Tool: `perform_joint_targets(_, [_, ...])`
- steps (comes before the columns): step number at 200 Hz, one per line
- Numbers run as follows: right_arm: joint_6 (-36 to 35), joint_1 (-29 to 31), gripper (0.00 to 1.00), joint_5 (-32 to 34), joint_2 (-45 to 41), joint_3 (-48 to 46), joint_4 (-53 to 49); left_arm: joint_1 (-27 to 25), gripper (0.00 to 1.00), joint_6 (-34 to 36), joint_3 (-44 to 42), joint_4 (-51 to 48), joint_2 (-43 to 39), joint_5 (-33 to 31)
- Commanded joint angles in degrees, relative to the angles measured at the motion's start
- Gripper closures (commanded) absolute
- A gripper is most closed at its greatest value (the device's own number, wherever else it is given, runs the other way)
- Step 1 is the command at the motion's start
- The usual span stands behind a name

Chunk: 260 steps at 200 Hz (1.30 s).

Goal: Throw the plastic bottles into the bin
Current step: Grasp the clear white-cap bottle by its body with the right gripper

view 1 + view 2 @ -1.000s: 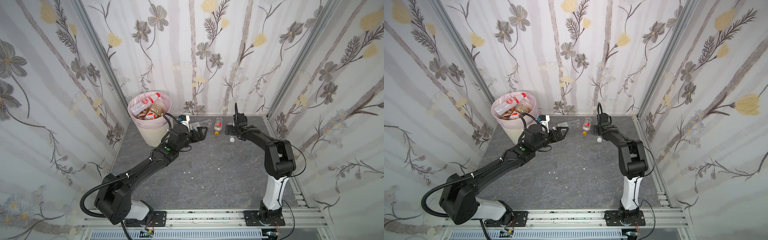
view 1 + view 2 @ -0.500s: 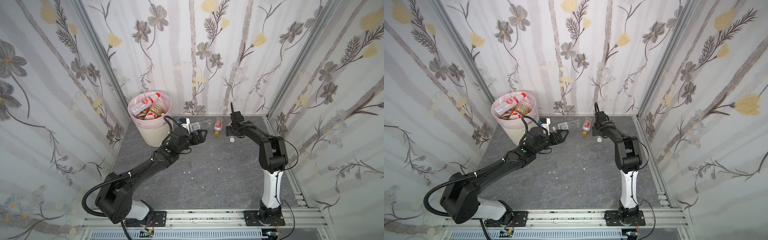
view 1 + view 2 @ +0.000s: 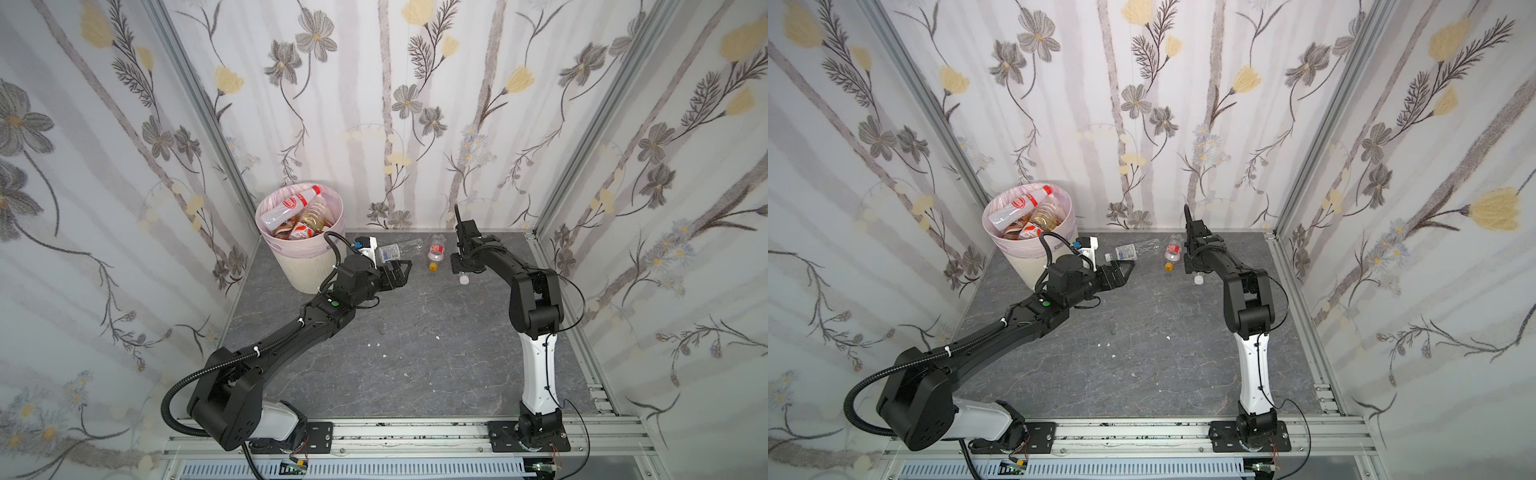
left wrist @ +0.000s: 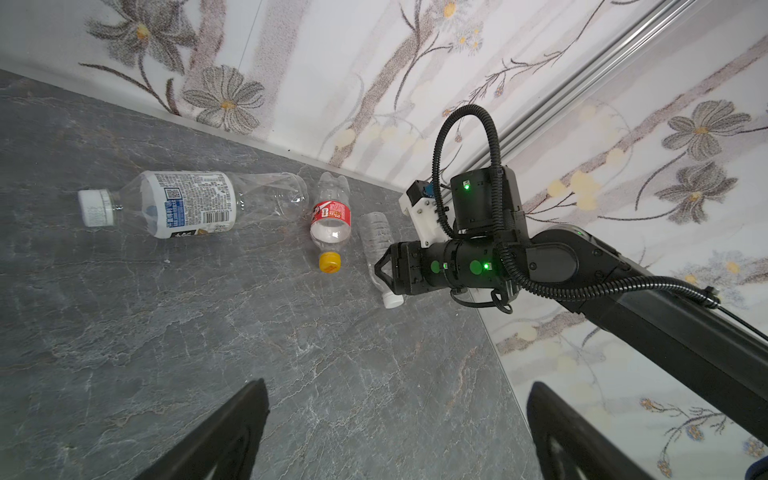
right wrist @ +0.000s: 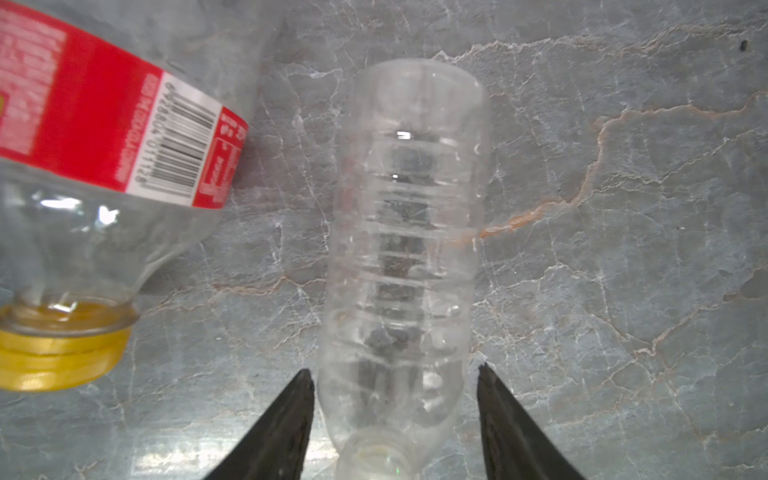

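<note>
Nothing but bare bench [image 3: 415,353] on the near side; all the trouble is along the far edge.

The left gripper [image 3: 400,273] has its jaws spread wide and holds nothing. It sits just on the near side of the blue-label bottle [image 4: 187,203], which lies on its side close to the bin. That arm lies across the path to the bin, so if you carry anything over from the right, you risk clipping it.

The right gripper [image 5: 395,374] straddles the ribbed clear bottle [image 5: 403,232] low on its shoulder, by the neck. A finger stands on each side with a sliver of gap, not clamped yet as far as I can see. The grip point is on the taper and the bottle looks thin and empty. Squeeze there and it may squirt out toward the far wall or droop from the jaws when lifted.

The red-label bottle [image 4: 331,216] with the yellow cap [image 4: 329,263] lies just beside it, apart but close to one finger. A skewed close could nudge it and set it rolling.

The bin [image 3: 305,270] stands in the far left corner of the bench, already heaped with bottles [image 3: 293,203] up to the rim. Drop from too high and the new one likely bounces off the pile back onto the bench.
</note>
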Motion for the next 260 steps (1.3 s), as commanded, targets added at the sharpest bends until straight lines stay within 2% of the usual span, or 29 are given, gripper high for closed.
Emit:
perform_joint_targets(1, [-1.5,0.1,0.39,0.1,1.0,1.6,-1.8,0.2,0.00,0.7,-0.3,2.4,-0.6,-0.2])
perform_joint_targets(47, [-2.7,0.3,0.45,0.2,3.9,5.9,-5.6,0.8,0.00,0.8,-0.9,2.4,-1.1,-0.1])
perform_joint_targets(88, [-3.7,0.5,0.44,0.3,5.6,8.7,-8.0,0.9,0.00,0.8,-1.2,2.4,-1.1,0.0])
perform_joint_targets(133, [-3.8,0.6,0.45,0.4,5.4,8.5,-8.8,1.2,0.00,0.7,-1.2,2.4,-0.8,0.1])
perform_joint_targets(147, [-3.5,0.7,0.48,0.2,4.5,7.8,-8.8,1.2,0.00,0.4,-1.1,2.4,-0.8,0.0])
perform_joint_targets(177, [-2.9,0.7,0.48,-1.9,0.2,2.8,-6.0,1.2,0.00,-0.6,-1.0,2.4,-0.4,0.4])
perform_joint_targets(260, [0.1,4.0,0.48,-6.6,-15.7,-20.7,5.1,1.0,0.00,-5.9,-3.0,2.4,0.0,0.8])
